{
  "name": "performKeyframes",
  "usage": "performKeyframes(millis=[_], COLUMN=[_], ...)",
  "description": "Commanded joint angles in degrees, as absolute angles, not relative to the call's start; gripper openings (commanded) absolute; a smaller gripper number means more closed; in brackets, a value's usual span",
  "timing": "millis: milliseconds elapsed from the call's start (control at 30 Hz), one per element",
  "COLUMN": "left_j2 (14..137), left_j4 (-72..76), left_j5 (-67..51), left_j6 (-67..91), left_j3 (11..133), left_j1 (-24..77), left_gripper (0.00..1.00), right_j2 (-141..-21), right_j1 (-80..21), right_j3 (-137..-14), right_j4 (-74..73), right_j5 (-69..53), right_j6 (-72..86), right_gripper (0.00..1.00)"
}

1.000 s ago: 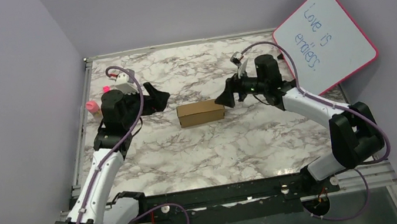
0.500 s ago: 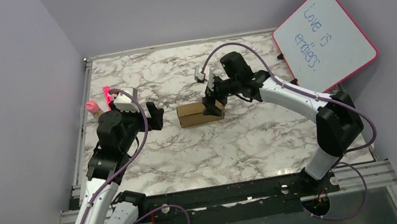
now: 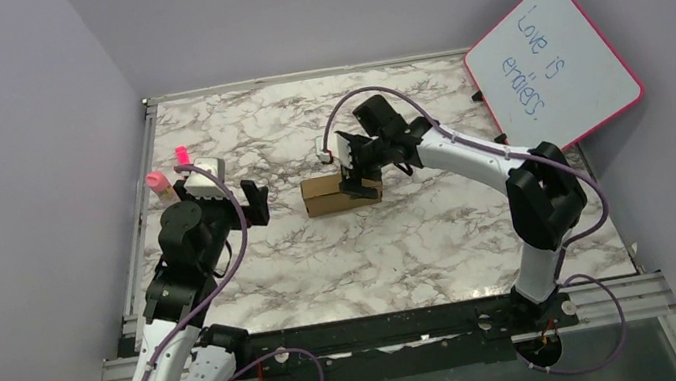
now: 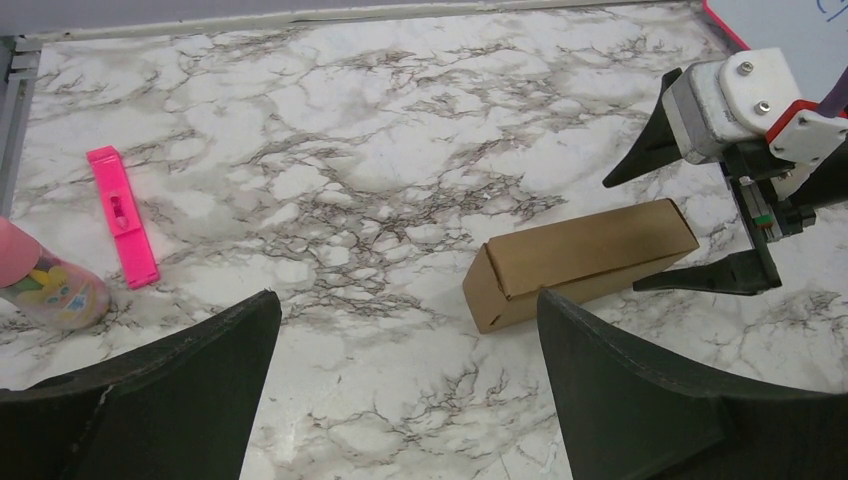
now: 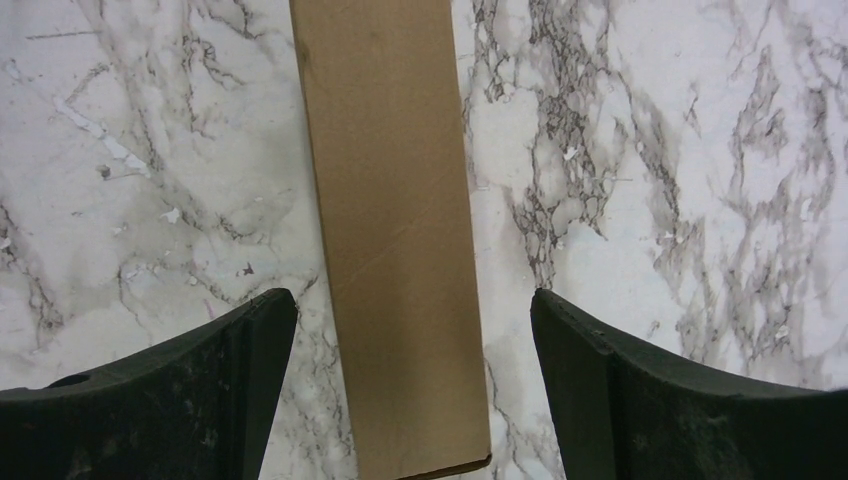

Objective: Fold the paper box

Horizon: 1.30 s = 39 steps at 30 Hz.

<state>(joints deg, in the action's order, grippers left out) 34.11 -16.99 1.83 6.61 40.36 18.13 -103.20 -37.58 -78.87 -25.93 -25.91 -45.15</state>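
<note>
Straddling the paper box (image 5: 385,200), the right gripper (image 5: 412,310) spreads wide, seemingly not touching it; the left gripper (image 4: 410,340) gapes, box ahead.

The paper box (image 3: 325,196) lies lengthwise across the middle of the bench (image 3: 422,239). The right pincer (image 3: 355,178) straddles the box's right end, one finger behind it and one before it, both apart from its sides. The left pincer (image 3: 255,203) sits left of the box, apart from it. Farther left of the box, by the bench's edge, lie a small bottle (image 3: 158,182) and, just behind it, a flat strip (image 3: 180,154). Right of and behind the box, a writing board (image 3: 553,67) leans at the bench's edge.
</note>
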Motion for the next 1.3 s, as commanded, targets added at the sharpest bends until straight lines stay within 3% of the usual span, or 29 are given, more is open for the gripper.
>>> performKeyframes(millis=[0, 200, 567, 867, 1000, 1267], left_j2=[33.24, 33.13, 33.13, 32.72, 32.45, 32.43], left_j4=[-17.49, -17.49, -17.41, -17.46, -17.49, -17.44], left_j5=[2.59, 2.26, 2.20, 3.10, 3.61, 5.03], left_j6=[5.74, 5.72, 5.72, 5.99, 6.13, 6.31], left_j3=[39.81, 39.74, 39.72, 39.70, 39.68, 39.57], left_j1=[18.23, 18.19, 18.18, 17.89, 17.76, 17.70], left_gripper=[0.99, 0.99, 0.99, 0.99, 0.99, 0.99], right_j2=[-105.73, -109.80, -112.31, -104.94, -102.33, -103.03], right_j1=[-38.28, -39.39, -41.73, -47.19, -49.89, -53.74], right_j3=[-82.76, -86.23, -89.03, -79.52, -72.40, -55.50], right_j4=[-27.67, -30.13, -33.83, -22.25, -12.72, 22.73], right_j5=[-24.94, -26.17, -20.84, -8.11, -0.70, 11.18], right_j6=[-48.75, -49.77, -51.99, -53.63, -55.47, -64.64], right_gripper=[0.92, 0.87, 0.66, 0.31, 0.31, 0.34])
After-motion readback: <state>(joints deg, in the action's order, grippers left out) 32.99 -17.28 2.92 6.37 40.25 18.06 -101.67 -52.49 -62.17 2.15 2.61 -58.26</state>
